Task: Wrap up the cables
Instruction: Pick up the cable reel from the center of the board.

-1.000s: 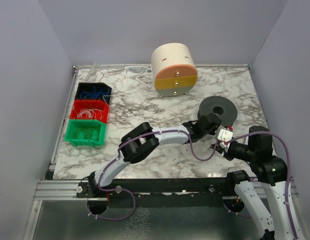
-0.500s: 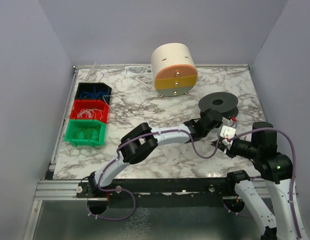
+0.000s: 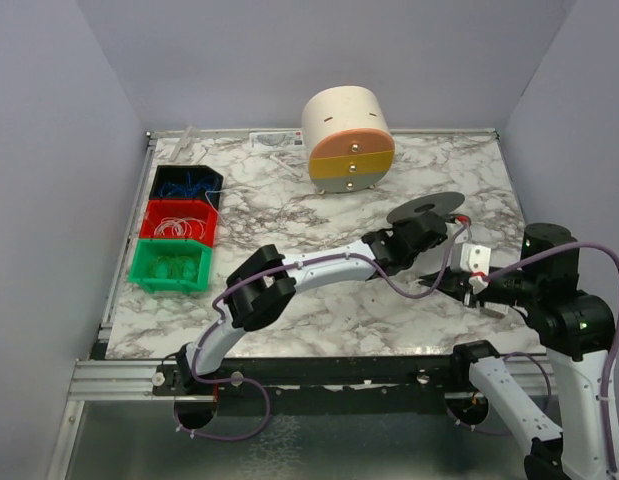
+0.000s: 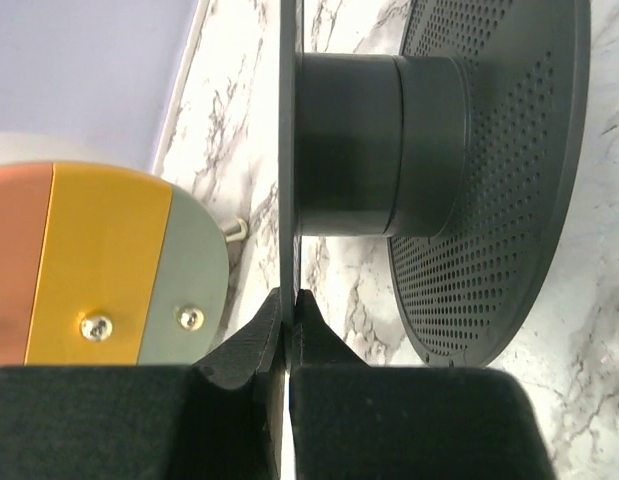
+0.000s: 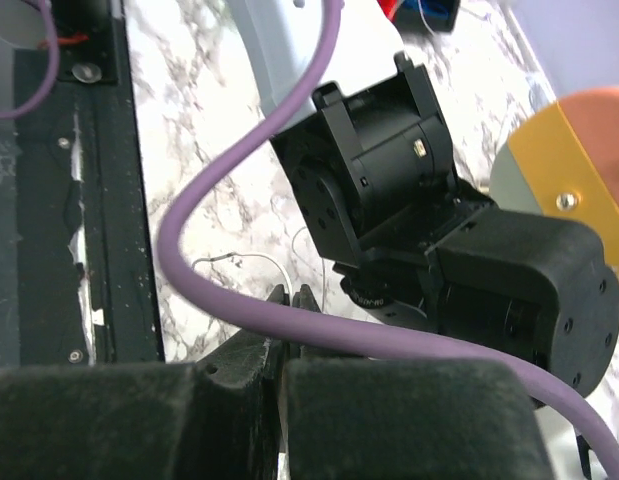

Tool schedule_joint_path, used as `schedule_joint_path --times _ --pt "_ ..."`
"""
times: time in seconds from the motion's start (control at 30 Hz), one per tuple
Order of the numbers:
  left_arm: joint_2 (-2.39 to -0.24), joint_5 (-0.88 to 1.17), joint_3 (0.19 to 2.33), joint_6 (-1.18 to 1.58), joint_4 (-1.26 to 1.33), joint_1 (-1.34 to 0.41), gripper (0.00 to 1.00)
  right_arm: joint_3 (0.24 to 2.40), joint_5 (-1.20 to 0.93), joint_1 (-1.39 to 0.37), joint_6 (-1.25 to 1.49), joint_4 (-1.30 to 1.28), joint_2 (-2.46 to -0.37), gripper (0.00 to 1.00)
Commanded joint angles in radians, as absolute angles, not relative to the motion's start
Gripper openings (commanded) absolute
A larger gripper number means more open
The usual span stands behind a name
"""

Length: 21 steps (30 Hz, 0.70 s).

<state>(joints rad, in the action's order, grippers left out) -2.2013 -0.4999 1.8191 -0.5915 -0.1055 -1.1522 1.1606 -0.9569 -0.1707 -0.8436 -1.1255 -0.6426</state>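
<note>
The left arm (image 3: 319, 268) stretches to the right, the left hand (image 3: 436, 228) pinched closed, while the bent right arm (image 3: 579, 330) points the closed right hand (image 3: 451, 286) leftward.

- The dark spool (image 3: 425, 209), flat on the table a second ago, now stands tilted up
- The left gripper (image 4: 289, 300) has pinched shut on its flange
- The right gripper (image 5: 292, 295) has risen

– What does the table (image 3: 289, 215) look like?
– Smooth white marble veined in grey. A black rail (image 3: 119, 378) edges it at six o'clock.
– And the spool (image 4: 489, 150)?
– Matt dark grey plastic, one flange dotted with tiny holes. At nine o'clock sit plastic bins (image 3: 167, 284). At twelve stands a cream drum (image 3: 339, 110) with matt coloured fronts and bright metal knobs (image 4: 96, 325).
</note>
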Motion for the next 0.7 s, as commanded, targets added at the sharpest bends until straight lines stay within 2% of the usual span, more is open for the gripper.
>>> schedule_joint_path --times 0.0,0.33,0.53,0.67 --pt "-2.151 -0.563 1.84 -0.499 -0.266 -1.15 0.0 1.25 -1.15 -0.179 -0.909 -1.211 -0.684 0.01" --pt "-2.096 -0.664 1.862 -0.446 -0.32 -1.103 0.0 1.267 -1.243 -0.179 -0.991 -1.29 -0.703 0.01" --pt "-2.033 -0.564 1.861 -0.378 -0.337 -1.08 0.0 1.127 -1.152 -0.179 -0.794 -1.066 -0.686 0.01" --pt "-1.993 -0.542 1.855 -0.365 -0.362 -1.075 0.0 1.12 -1.169 -0.179 -0.829 -1.097 -0.692 0.01"
